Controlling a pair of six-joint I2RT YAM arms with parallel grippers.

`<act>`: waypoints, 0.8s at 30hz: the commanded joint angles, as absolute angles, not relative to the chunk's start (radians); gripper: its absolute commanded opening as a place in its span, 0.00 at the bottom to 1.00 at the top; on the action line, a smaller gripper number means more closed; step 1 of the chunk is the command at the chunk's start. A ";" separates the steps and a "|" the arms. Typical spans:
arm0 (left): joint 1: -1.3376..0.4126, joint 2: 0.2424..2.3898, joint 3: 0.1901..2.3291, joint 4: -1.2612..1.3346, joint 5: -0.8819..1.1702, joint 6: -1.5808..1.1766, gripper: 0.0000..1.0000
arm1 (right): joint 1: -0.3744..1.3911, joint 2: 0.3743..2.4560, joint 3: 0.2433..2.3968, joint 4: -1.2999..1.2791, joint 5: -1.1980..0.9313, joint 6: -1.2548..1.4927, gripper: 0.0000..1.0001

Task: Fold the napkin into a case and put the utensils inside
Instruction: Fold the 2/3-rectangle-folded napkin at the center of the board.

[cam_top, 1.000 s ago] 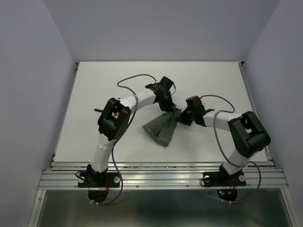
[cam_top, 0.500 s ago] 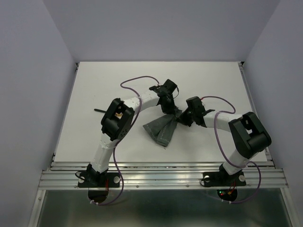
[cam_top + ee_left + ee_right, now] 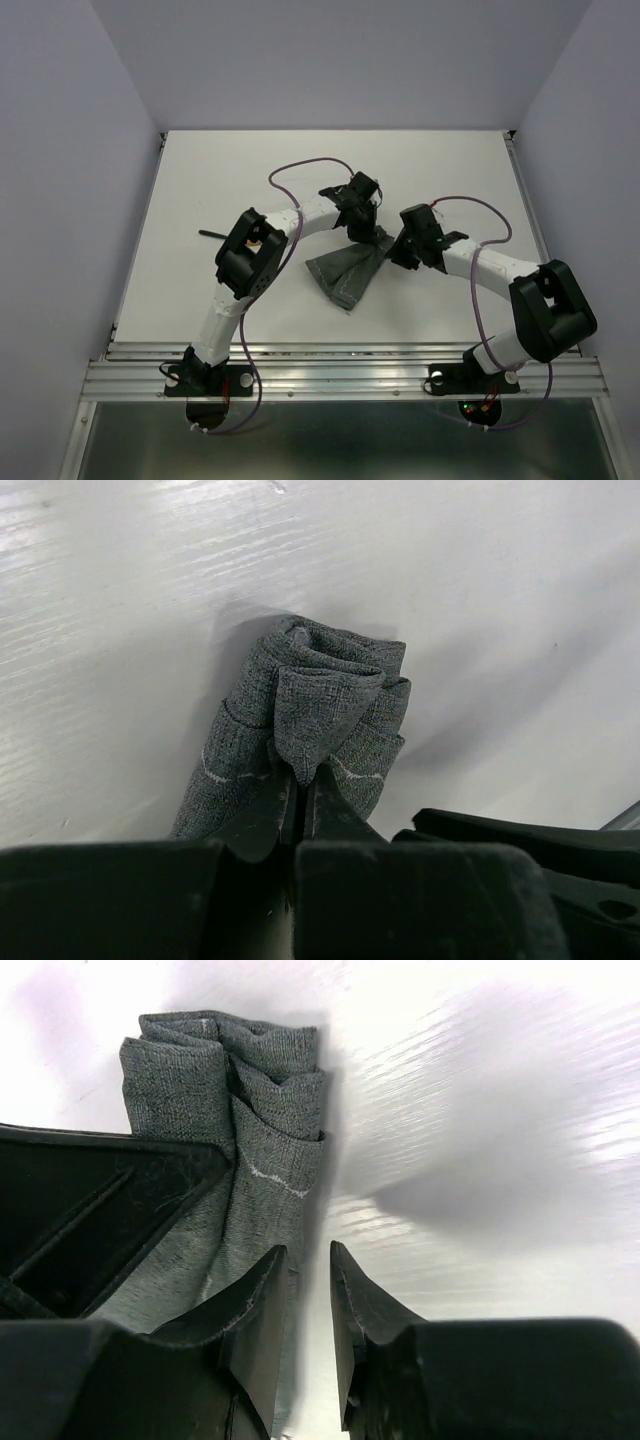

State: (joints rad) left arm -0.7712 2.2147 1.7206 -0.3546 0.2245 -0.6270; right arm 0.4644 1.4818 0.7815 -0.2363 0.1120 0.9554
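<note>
Since a second ago, the right gripper (image 3: 395,250) has let go and drawn back toward the table's (image 3: 200,180) right side, jaws slightly apart and empty. The left gripper (image 3: 365,222) pinches the napkin (image 3: 345,270), which lies bunched mid-table, its long axis running from the pinched far-right end to near-left.

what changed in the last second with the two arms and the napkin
The right tool let go of the napkin: it now stands open beside the cloth, and that arm's elbow swung out to the right. The left tool stays pinched on the napkin's bunched end, and the napkin lies in much the same spot.
</note>
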 commanded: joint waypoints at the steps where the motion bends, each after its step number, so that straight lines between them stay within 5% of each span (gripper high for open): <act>1: -0.778 2.198 1.718 -0.342 0.282 -0.500 0.00 | 0.472 1.430 0.841 -0.333 0.224 0.859 0.29; 24: -0.778 2.200 1.689 -0.334 0.314 -0.479 0.00 | 0.472 1.632 1.005 -0.308 0.045 0.604 0.27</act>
State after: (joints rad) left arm -0.7715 2.2147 1.7077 -0.3252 0.3035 -0.5045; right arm 0.4656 1.6249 0.9672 -0.3298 0.0761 0.6426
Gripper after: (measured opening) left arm 0.059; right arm 0.277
